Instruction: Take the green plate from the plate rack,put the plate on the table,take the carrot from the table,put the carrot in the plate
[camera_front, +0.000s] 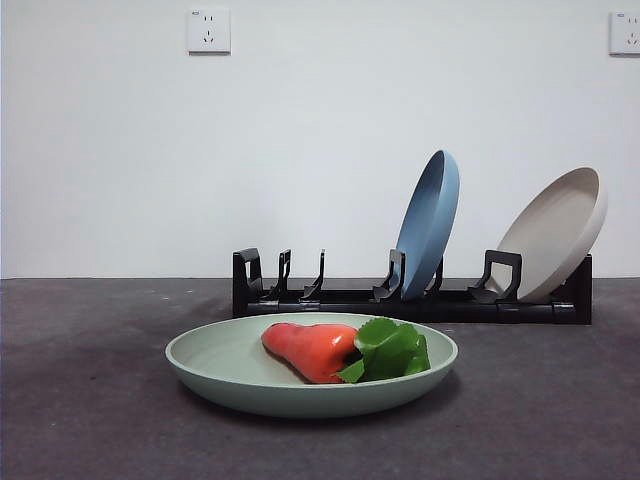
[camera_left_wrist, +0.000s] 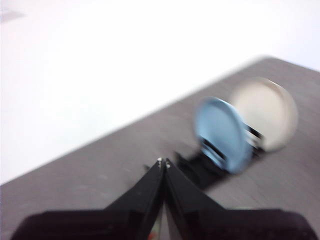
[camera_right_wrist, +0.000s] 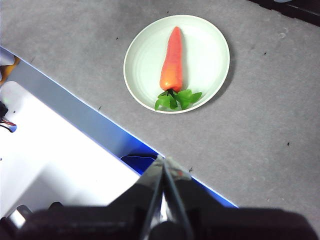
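The green plate (camera_front: 250, 375) lies flat on the dark grey table (camera_front: 80, 400), in front of the black plate rack (camera_front: 330, 298). The carrot (camera_front: 312, 350) rests inside the plate, orange body with green leaves at one end. The right wrist view shows the same plate (camera_right_wrist: 205, 55) and carrot (camera_right_wrist: 172, 60) from high above, well away from my right gripper (camera_right_wrist: 164, 161), which is shut and empty. My left gripper (camera_left_wrist: 163, 162) is also shut and empty, raised above the table with the rack (camera_left_wrist: 197, 170) blurred beyond it. Neither arm appears in the front view.
A blue plate (camera_front: 430, 222) and a beige plate (camera_front: 558, 232) lean in the rack's right-hand slots; both show blurred as the blue plate (camera_left_wrist: 222, 135) and beige plate (camera_left_wrist: 265, 112) in the left wrist view. A white panel's edge with a blue strip (camera_right_wrist: 90, 117) runs below my right gripper.
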